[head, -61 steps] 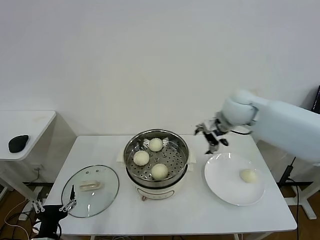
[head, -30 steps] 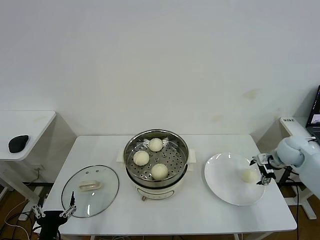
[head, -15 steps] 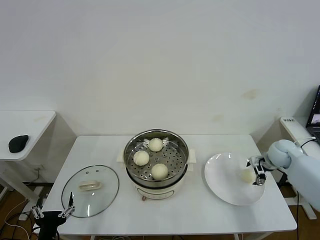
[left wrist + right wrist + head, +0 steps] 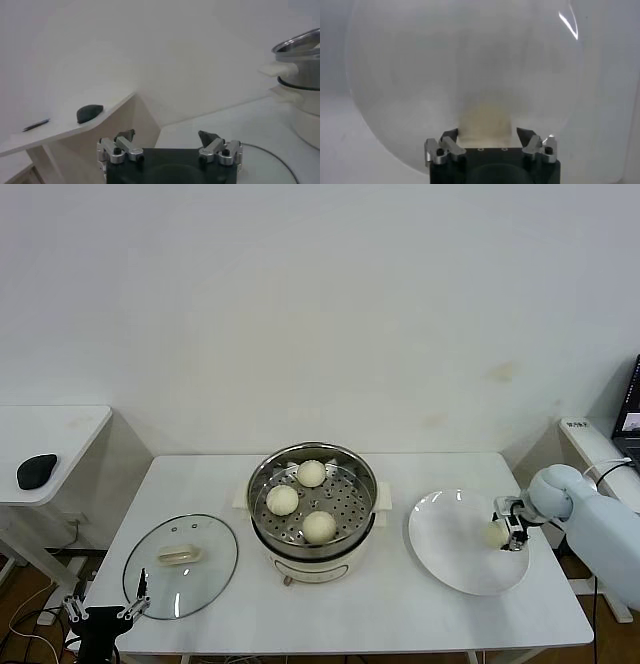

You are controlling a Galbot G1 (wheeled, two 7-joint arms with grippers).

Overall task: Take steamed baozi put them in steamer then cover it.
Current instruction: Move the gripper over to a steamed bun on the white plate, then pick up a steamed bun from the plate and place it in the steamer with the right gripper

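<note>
1 steamed baozi (image 4: 496, 533) on the white plate (image 4: 455, 559), my right gripper (image 4: 507, 527) jaws closing around it; 3 baozi (image 4: 319, 526) in the steamer (image 4: 313, 509). Cover (image 4: 181, 565) on bench (image 4: 400, 609). Left gripper (image 4: 169, 141) raised, jaws spread.

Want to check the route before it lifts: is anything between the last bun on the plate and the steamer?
Nothing visible. The right gripper has its fingers on either side of the bun on the plate. The table between plate and steamer is bare, the steamer is uncovered, and the lid lies on its far side.
</note>
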